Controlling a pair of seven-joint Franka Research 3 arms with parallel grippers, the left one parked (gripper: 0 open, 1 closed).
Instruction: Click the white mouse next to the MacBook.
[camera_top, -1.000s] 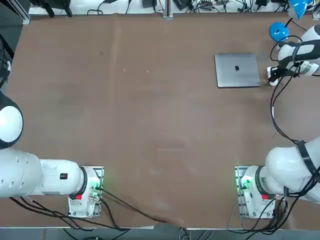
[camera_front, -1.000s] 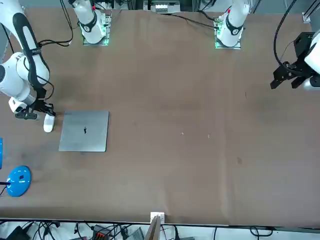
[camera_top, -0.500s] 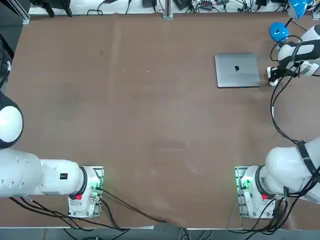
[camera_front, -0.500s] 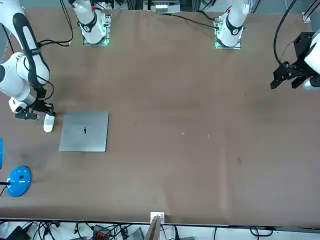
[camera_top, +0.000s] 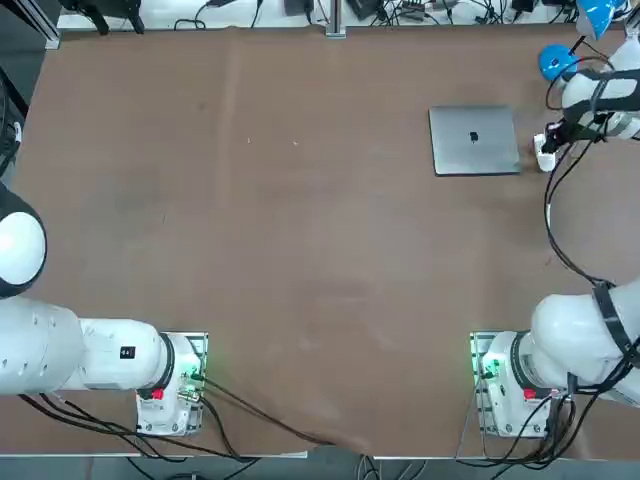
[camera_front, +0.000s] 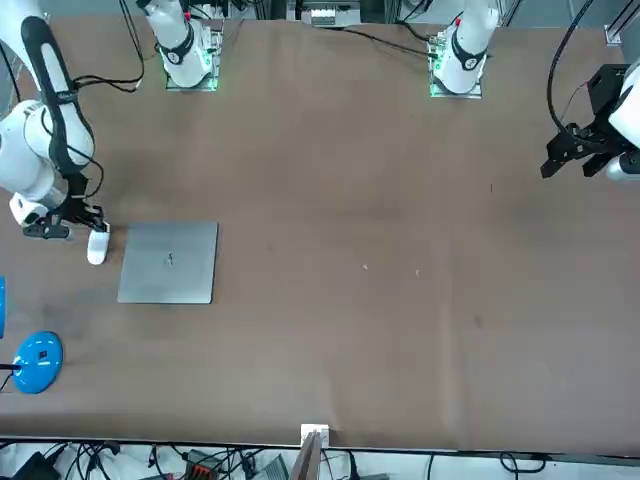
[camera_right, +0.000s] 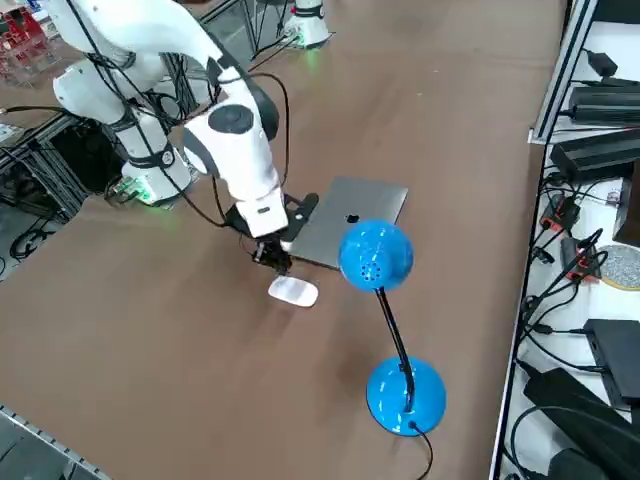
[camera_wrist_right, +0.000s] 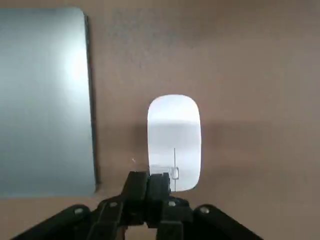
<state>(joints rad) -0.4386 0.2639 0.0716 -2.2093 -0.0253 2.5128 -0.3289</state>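
Note:
The white mouse (camera_wrist_right: 174, 131) lies flat on the brown table beside the short edge of the closed silver-grey MacBook (camera_wrist_right: 45, 100). My right gripper (camera_wrist_right: 150, 184) is shut with nothing in it, its two fingers pressed together over one end of the mouse. In the right side view the gripper (camera_right: 276, 263) hangs just above the mouse (camera_right: 293, 291); I cannot tell whether they touch. From overhead the mouse (camera_top: 545, 158) sits to the right of the MacBook (camera_top: 474, 140), with the gripper (camera_top: 553, 135) by it. The front view shows the mouse (camera_front: 96, 247), the MacBook (camera_front: 168, 262) and the gripper (camera_front: 90, 224).
A blue desk lamp (camera_right: 405, 393) stands close by near the table's far right corner, its round head (camera_right: 375, 255) raised beside my arm. Its base shows as a blue disc (camera_top: 557, 62) overhead. Cables and power strips run along the table's far edge.
My right arm has drawn back a little toward the lamp side and lifted. The mouse and the MacBook have stayed put.

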